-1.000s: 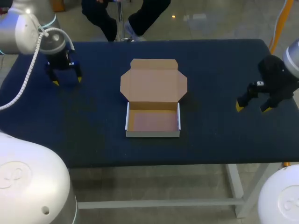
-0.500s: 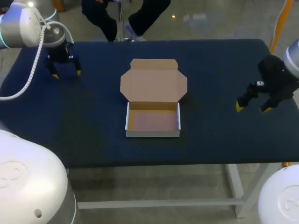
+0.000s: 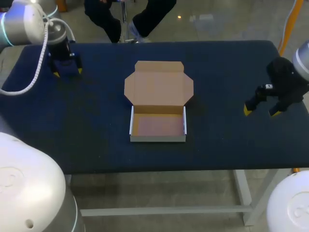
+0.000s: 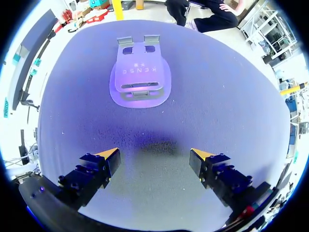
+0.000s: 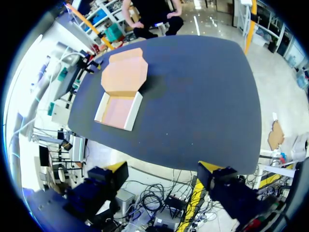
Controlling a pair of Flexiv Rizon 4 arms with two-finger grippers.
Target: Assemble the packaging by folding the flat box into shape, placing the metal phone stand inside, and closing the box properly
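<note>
The left hand (image 4: 153, 159) hangs just above the desk (image 4: 227, 106), its fingers spread wide with nothing between them. Under it the desk's surface is dark blue and finely textured. Ahead of this hand, apart from both fingertips, the metal phone stand (image 4: 140, 77) lies flat on the desk, towards its far left corner. The right hand (image 3: 260, 110) hangs over the desk's right side, also wide open and holding nothing. The box (image 3: 158, 126) sits in the middle of the desk, well apart from both hands. It is folded into a shallow tray, its lid (image 3: 159, 84) open and lying back towards the far edge.
</note>
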